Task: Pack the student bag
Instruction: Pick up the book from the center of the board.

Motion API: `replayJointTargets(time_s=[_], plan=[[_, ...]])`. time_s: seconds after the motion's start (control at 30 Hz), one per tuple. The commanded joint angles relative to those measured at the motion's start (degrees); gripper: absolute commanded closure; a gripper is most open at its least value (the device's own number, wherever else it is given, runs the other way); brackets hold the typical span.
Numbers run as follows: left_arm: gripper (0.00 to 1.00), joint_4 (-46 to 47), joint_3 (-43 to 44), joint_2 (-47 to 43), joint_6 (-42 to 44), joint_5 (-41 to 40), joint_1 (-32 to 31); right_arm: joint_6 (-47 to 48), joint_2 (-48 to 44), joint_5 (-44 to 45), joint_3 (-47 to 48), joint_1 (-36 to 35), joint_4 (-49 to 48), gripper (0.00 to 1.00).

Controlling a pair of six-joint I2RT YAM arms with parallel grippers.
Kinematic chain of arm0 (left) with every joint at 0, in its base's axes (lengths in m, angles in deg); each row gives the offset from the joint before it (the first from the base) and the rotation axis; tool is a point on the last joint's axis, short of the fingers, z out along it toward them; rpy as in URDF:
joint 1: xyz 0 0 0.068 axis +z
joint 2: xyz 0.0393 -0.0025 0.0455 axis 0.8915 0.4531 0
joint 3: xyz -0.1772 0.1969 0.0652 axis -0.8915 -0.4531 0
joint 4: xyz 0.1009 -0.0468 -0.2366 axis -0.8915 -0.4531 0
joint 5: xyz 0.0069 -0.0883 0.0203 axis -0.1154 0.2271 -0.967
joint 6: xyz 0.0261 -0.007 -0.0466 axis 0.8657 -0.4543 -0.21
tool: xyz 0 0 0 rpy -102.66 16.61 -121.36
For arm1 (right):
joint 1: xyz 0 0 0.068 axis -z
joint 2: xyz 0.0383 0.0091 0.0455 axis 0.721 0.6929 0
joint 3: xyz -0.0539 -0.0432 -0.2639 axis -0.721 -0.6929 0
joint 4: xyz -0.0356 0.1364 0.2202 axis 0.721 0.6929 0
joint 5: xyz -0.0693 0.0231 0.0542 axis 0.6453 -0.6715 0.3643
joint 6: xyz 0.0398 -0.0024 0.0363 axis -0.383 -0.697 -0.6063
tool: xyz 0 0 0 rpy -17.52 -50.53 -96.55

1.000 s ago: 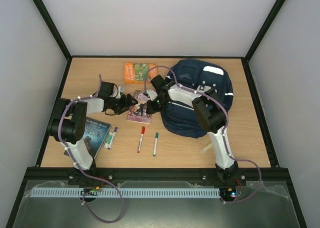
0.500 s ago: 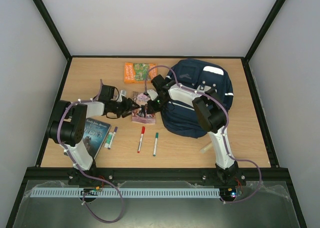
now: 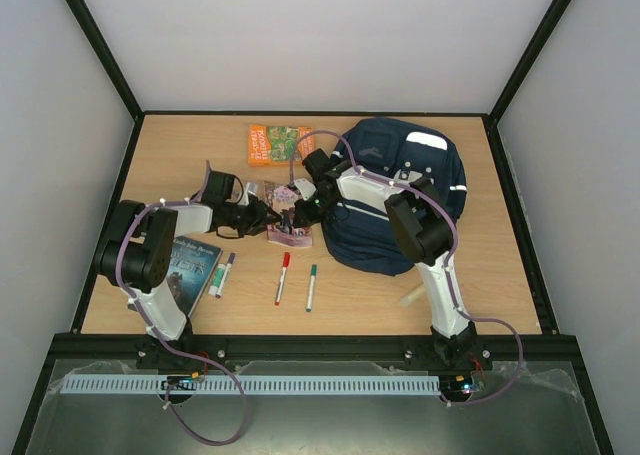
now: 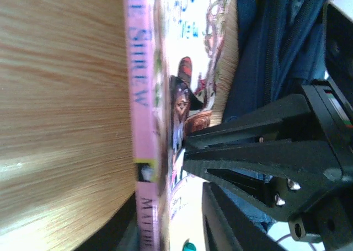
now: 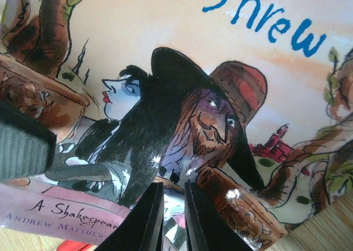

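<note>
1. The right gripper [image 5: 172,189] has its two fingers drawn together with only a thin slit between them, and nothing is held. Their tips rest on the glossy cover of the pink book [image 3: 287,232], just below the painted man in the dark hat.
2. The left gripper [image 3: 262,216] reaches in from the opposite side. Its fingers straddle the book's spine edge, and a ribbed pad [image 5: 19,146] lies over the cover. The left wrist view is too close and too oblique to show whether the fingers actually clamp the book.
3. The book sits between the two grippers, with its pink spine towards the left arm and the word "Shrew" legible on it. Its far edge lies just short of the student bag [image 3: 400,200].
4. The bag is navy blue and lies flat on the right half of the table [image 3: 180,155], with a white patch near its far end. The right arm stretches across it.
5. An orange book [image 3: 278,143] lies near the far edge, just left of the bag.
6. A dark blue book [image 3: 190,265] lies by the left arm's base, with a purple-capped marker [image 3: 221,273] just beside it.
7. A red marker [image 3: 282,277] and a green marker [image 3: 311,286] lie side by side nearer the front edge, below the pink book.
</note>
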Motion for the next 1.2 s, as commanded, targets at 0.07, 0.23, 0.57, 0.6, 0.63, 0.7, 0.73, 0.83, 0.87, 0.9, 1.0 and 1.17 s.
replayJointTargets(time_s=[0.07, 0.23, 0.57, 0.6, 0.63, 0.7, 0.73, 0.83, 0.87, 0.9, 1.0, 1.17], plan=[[0.89, -2.8, 1.3, 0.0, 1.8, 1.0, -1.4, 0.6, 5.9, 4.1, -1.8, -0.8, 4.6, 0.88], [0.98, -6.5, 1.6, -2.0, 3.5, -1.7, -1.7, 0.9, 4.8, 3.5, -2.5, -0.8, 4.1, 0.86], [0.98, -22.7, 7.9, -20.1, 14.1, -17.8, -4.9, -0.5, -14.9, -0.9, -9.4, 5.6, -2.1, 0.65], [0.98, -23.9, 8.8, -22.3, 15.0, -18.5, -5.5, -0.1, -17.4, -1.8, -10.0, 6.7, -2.1, 0.62], [0.98, -24.7, 9.6, -23.4, 16.0, -18.4, -5.8, 0.1, -20.2, -3.0, -10.9, 7.9, -2.5, 0.6], [0.98, -26.3, 10.9, -25.1, 16.8, -17.4, -6.3, -0.2, -26.3, -6.4, -15.4, 10.6, -5.4, 0.58], [0.98, -26.8, 11.5, -25.7, 16.8, -16.9, -6.5, -0.6, -29.6, -8.4, -18.4, 12.1, -7.4, 0.55], [0.98, -27.8, 13.4, -27.3, 17.4, -14.6, -7.6, -0.4, -38.6, -15.6, -25.8, 16.9, -11.2, 0.41], [0.98, -27.5, 14.0, -28.0, 17.6, -13.9, -8.2, 0.4, -41.4, -17.8, -27.5, 18.3, -11.5, 0.36], [0.98, -26.8, 14.3, -28.9, 17.7, -12.9, -8.6, 1.2, -44.7, -19.5, -28.7, 19.2, -11.4, 0.27], [0.98, -22.1, 14.1, -31.8, 16.6, -8.3, -9.4, 3.6, -49.6, -21.3, -30.1, 19.9, -9.3, 0.08], [0.98, -14.1, 14.0, -34.0, 13.4, 0.3, -10.3, 2.3, -50.4, -29.5, -30.2, 19.9, -8.6, 0.0]])
